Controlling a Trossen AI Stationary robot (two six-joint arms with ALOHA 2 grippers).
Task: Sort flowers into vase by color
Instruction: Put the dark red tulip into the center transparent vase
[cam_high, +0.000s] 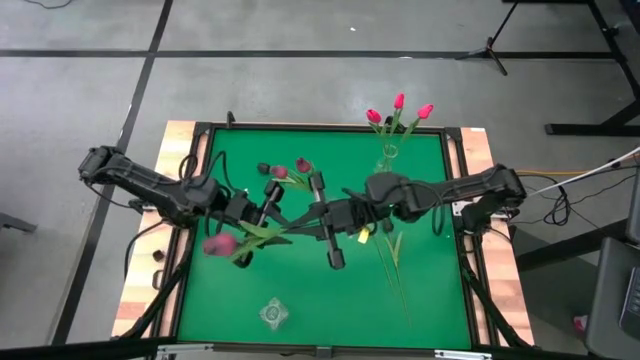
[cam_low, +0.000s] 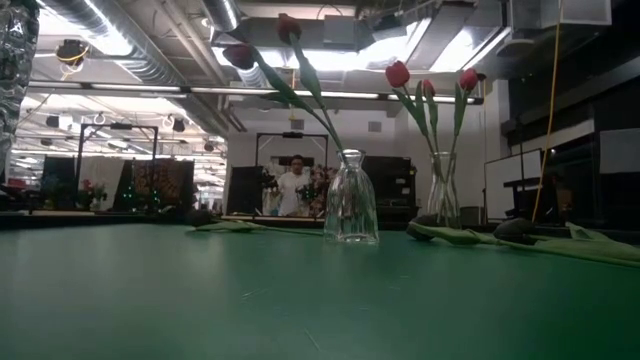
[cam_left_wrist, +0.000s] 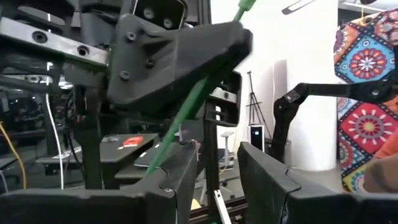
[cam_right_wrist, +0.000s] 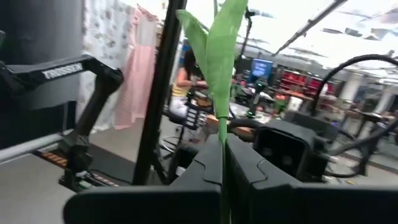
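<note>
My right gripper (cam_high: 308, 226) (cam_right_wrist: 222, 155) hovers over the table's middle, shut on the green stem of a pink-headed tulip (cam_high: 218, 243), whose head points toward the left edge. My left gripper (cam_high: 280, 215) (cam_left_wrist: 217, 168) faces it, open, with the same stem (cam_left_wrist: 186, 106) running past one finger. A clear vase (cam_low: 350, 210) holds two mauve tulips (cam_high: 290, 170). A second vase (cam_low: 440, 200) at the far edge holds three red tulips (cam_high: 398, 108). More tulips (cam_high: 392, 255) lie flat on the mat. My right gripper pinches the tulip's stem (cam_right_wrist: 222, 140) between its two fingers, which point along it, coming level from the table's right. A leaf (cam_right_wrist: 224, 50) stands out beyond the fingers. The flower is lifted clear of the mat. My left gripper: I cannot tell whether its finger (cam_left_wrist: 171, 174) touches the stem.
Another clear glass vase (cam_high: 272, 313) stands near the near edge. Stems and leaves (cam_low: 450, 235) lie on the right half of the green mat (cam_high: 420, 300). A raised frame (cam_high: 460, 135) rims the mat. A person (cam_low: 295, 185) stands in the room behind.
</note>
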